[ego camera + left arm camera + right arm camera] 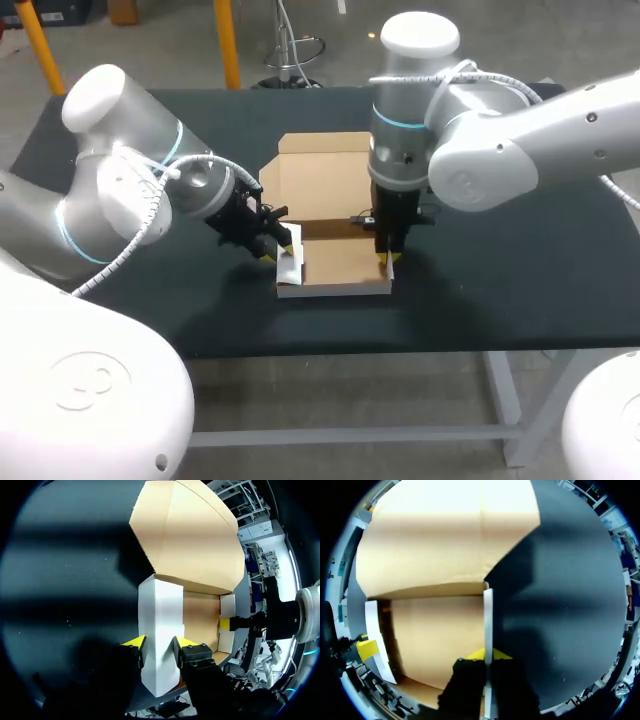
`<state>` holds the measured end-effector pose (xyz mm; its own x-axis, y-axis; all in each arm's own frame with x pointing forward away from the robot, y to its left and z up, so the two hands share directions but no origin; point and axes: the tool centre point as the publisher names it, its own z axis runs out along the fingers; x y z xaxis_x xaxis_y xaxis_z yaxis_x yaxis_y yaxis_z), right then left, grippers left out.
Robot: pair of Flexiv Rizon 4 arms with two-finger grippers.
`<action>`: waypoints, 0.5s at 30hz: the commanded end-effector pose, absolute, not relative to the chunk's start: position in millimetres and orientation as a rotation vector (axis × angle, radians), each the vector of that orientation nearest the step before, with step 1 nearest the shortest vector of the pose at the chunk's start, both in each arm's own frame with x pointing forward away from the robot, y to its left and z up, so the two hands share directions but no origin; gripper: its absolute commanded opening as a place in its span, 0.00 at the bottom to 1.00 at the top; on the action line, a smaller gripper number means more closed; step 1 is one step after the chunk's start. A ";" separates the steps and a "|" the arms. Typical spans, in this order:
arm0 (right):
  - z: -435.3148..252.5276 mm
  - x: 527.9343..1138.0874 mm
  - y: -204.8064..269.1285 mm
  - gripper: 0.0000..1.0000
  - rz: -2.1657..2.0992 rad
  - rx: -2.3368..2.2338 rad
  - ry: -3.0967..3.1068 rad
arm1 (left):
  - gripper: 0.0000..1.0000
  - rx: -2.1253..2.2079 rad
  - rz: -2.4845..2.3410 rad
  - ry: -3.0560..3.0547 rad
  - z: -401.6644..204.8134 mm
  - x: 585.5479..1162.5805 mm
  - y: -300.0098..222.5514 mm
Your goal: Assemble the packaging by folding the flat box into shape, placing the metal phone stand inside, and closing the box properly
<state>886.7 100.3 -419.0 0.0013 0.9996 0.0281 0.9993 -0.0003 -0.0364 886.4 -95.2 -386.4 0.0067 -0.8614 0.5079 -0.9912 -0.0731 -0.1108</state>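
The box (340, 262) runs long left-right, lid (318, 180) open toward far; left pincer (277, 250) is still closing on one end and right pincer (388, 260) clamps the other.

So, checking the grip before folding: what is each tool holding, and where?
Only the right tool holds the box: left tool is still closing on its left side wall, right tool pinches its right wall.

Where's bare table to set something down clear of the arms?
The table right of the box, past the right gripper, and the front strip along the near edge. Crowded at both box walls, left gripper included.
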 end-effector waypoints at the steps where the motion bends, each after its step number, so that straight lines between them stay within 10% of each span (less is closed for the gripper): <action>1: -417.8 886.6 103.5 0.00 0.012 -2.187 -2.189 | 0.34 2.180 0.439 -2.053 -392.5 888.3 -104.3; 15: -417.8 886.6 103.5 0.00 0.012 -2.187 -2.189 | 0.21 2.307 0.230 -2.162 -401.5 892.5 -97.7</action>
<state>886.7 100.1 -418.8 0.0013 0.9996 0.0283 0.9993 -0.0003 -0.0362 890.2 -90.1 -397.5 0.0203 -0.9316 0.3630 -0.9905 -0.0681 -0.1194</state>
